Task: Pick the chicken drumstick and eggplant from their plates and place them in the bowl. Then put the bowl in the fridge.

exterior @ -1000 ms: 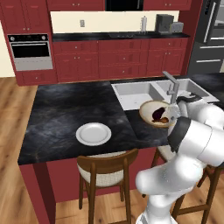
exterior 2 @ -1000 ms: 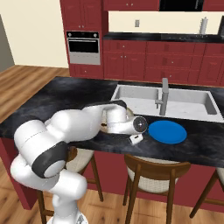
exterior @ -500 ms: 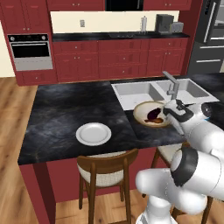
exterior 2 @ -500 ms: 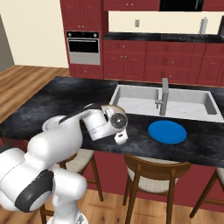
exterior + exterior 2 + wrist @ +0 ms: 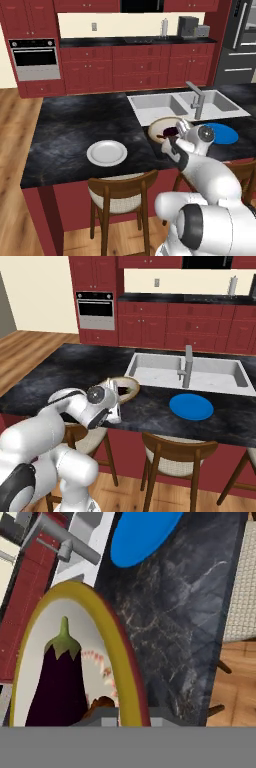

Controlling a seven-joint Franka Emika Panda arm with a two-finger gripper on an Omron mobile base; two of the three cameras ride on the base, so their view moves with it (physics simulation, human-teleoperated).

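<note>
gripping tool [image 5: 131, 718] on bowl [image 5: 122, 657] rim — eggplant [image 5: 59, 687] inside

A home kitchen: red cabinets [image 5: 145, 70], wall oven [image 5: 35, 59], sink [image 5: 182, 105].

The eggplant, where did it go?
The eggplant lies inside the bowl held above the dark counter, in front of the sink. The empty blue plate sits next to the bowl, on its right in both base views.
</note>
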